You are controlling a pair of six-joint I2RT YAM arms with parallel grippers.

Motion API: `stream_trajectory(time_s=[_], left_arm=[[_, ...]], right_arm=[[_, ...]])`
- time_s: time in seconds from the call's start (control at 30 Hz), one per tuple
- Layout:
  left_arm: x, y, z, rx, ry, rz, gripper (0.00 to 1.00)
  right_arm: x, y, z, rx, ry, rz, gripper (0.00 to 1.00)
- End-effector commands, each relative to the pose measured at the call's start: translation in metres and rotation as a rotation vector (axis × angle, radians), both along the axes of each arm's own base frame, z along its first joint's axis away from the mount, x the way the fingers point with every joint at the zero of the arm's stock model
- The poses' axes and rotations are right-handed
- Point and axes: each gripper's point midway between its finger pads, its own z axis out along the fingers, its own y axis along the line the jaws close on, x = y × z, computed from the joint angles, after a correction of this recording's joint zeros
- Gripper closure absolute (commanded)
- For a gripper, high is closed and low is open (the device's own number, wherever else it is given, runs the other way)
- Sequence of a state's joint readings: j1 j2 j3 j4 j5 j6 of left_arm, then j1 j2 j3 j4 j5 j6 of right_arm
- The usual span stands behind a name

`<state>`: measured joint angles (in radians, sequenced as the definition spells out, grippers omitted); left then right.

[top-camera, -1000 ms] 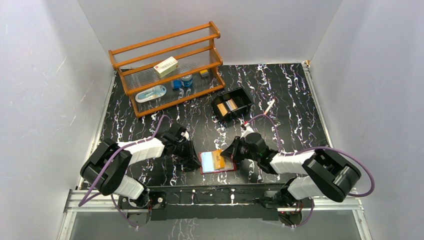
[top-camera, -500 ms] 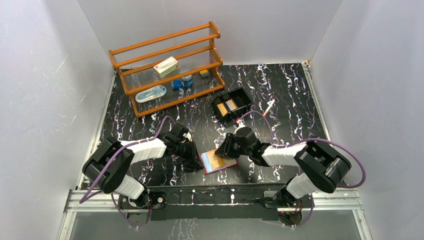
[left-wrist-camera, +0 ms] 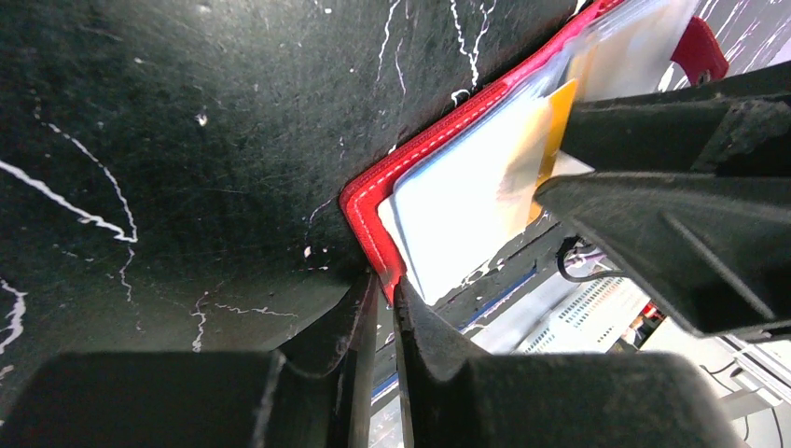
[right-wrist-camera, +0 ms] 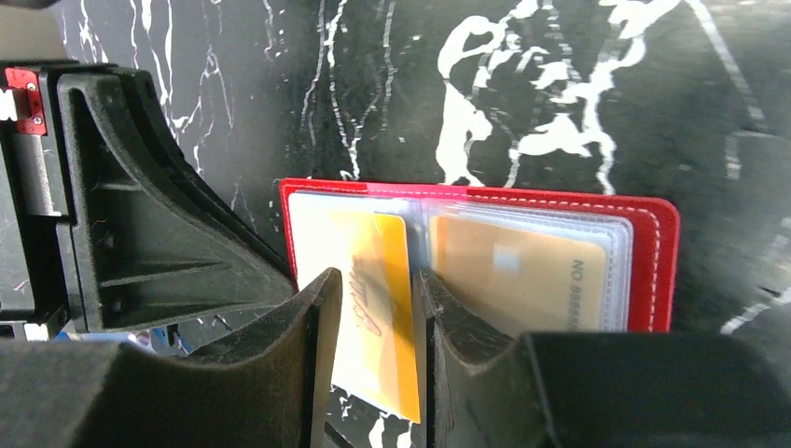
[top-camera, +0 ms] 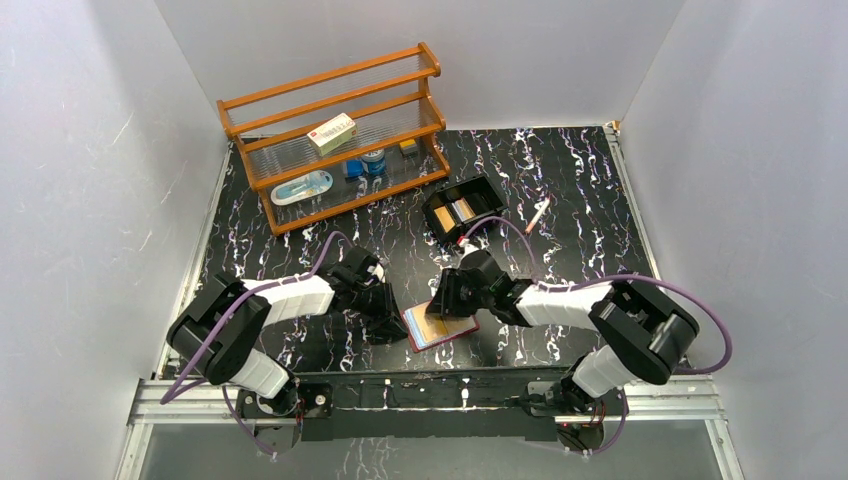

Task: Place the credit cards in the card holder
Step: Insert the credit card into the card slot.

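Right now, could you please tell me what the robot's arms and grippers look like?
The left arm and right arm have white link covers, bulky black joints and purple cables looping alongside. The left gripper and right gripper each have two matte black, wedge-shaped fingers with ribbed bracing.

i find one legible marking. the gold card (right-wrist-camera: 522, 280), seated in the right-hand sleeve of the card holder (right-wrist-camera: 662, 271), carries print along its outer edge: "no:" followed by a run of eights, with the rest out of sight. the orange card (right-wrist-camera: 378, 308) bears a reddish scrawl i cannot make out. the cream box (top-camera: 331, 132) on the wooden rack (top-camera: 330, 76) has a red label, too small to read.
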<state>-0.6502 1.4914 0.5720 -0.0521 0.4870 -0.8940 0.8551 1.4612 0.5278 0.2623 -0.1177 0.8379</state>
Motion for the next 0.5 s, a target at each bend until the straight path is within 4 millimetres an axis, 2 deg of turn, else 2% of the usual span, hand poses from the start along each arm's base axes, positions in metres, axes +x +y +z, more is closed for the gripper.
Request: stream_trajectory(time_s=[0.0, 0.13, 0.33, 0.47], left_arm=[[-0.002, 0.011, -0.014, 0.084, 0.009, 0.0, 0.87], [0.0, 0.01, -0.014, 0.09, 0.006, -0.003, 0.88], [0.002, 0.01, -0.015, 0.093, 0.003, -0.006, 0.88], [0.001, 0.011, -0.015, 0.097, 0.001, -0.004, 0.88]], right_arm=[[-0.015, 0.017, -0.003, -0.016, 0.022, 0.084, 0.58], [-0.017, 0.021, -0.004, -0.048, 0.026, 0.105, 0.58], [-0.015, 0.007, -0.007, -0.151, 0.017, 0.085, 0.52], [-0.013, 0.001, 0.0, -0.183, 0.003, 0.084, 0.49]])
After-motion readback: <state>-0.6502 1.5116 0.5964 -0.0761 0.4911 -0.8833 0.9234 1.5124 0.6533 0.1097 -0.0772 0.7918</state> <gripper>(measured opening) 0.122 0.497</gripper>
